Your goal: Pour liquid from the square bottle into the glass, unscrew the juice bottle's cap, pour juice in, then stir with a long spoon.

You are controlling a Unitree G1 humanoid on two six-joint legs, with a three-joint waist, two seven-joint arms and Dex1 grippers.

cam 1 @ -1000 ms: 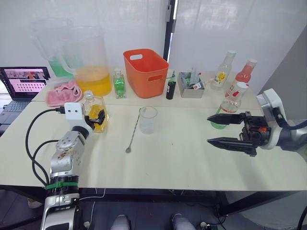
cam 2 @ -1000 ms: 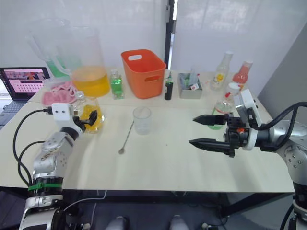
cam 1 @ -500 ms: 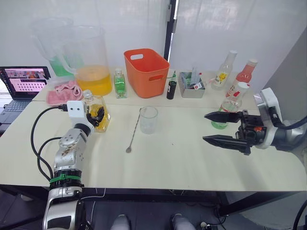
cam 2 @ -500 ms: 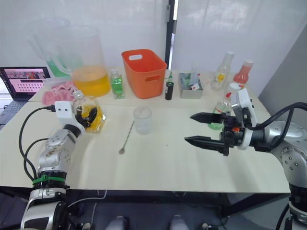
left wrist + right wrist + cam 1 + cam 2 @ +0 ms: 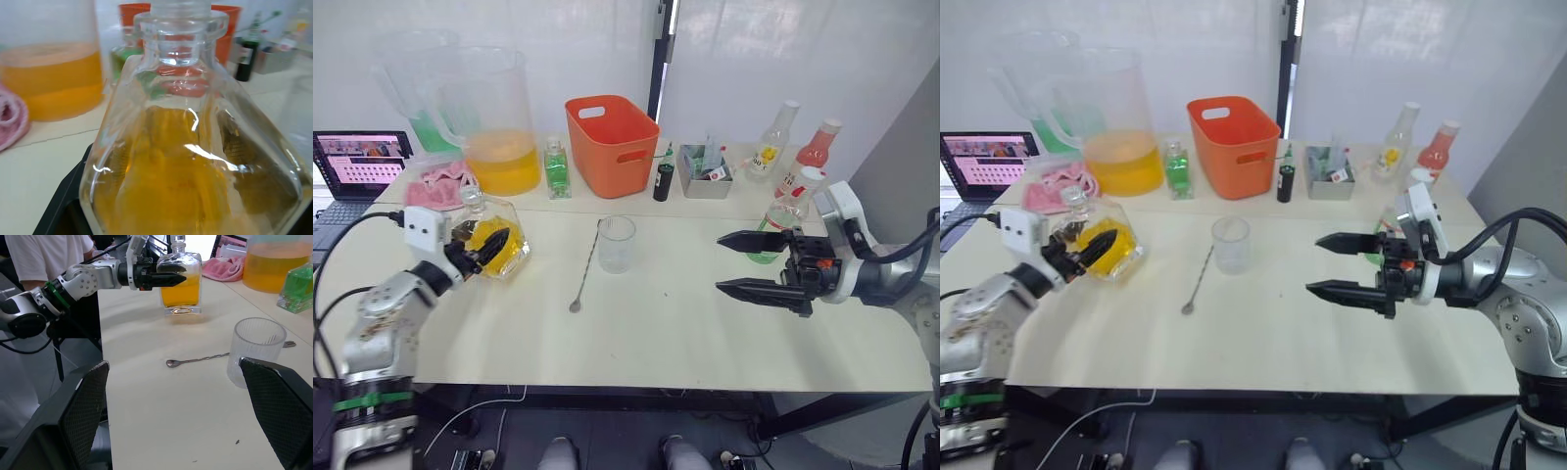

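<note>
On the table's left side the left gripper [image 5: 480, 251] clasps the square bottle [image 5: 495, 240], standing full near the empty glass [image 5: 616, 243], so no pouring is done, while the right gripper [image 5: 736, 264] hovers spread and empty.

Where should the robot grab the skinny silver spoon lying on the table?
Probably the middle of the long spoon's thin handle, coming straight down from above. It lies flat on the table, so only a pinch across the bare handle fits, with the fingers kept clear of the glass standing beside its far end.
</note>
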